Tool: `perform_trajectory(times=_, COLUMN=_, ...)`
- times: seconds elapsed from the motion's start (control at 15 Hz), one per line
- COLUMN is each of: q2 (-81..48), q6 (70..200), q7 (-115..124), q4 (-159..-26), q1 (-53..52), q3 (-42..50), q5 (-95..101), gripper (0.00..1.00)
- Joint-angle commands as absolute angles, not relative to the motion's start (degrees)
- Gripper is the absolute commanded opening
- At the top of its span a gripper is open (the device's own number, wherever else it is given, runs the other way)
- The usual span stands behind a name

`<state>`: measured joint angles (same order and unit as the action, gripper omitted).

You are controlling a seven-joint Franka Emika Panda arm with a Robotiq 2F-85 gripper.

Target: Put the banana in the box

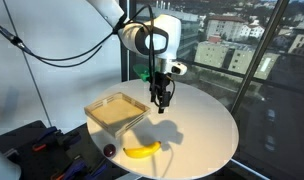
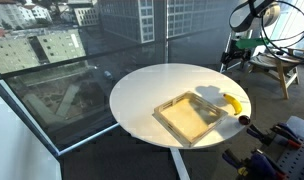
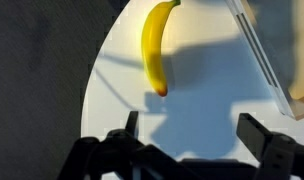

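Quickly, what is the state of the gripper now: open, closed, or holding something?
Gripper: open, holding nothing; the small curved yellow banana lies apart from it, not between the jaws.

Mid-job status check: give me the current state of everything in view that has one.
gripper: jaws open, holding nothing, above the table.
banana: lying on the table, outside the box, not gripped.
box: open-topped, empty, flat on the table.
dark red round object: resting on the table near the banana, outside the box.
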<state>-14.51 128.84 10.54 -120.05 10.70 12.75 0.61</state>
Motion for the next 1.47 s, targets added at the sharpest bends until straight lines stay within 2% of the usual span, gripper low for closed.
perform_trajectory(times=0.0, q2=-14.5, q6=129.9, q7=10.8, q4=-120.6, q1=10.7, q3=12.7, q5=1.0, gripper=1.00)
perform_trajectory(times=1.4, q2=-14.8, q6=136.0, q7=10.7, q4=-126.3, q1=10.3, q3=12.8, q5=1.2, gripper=1.00)
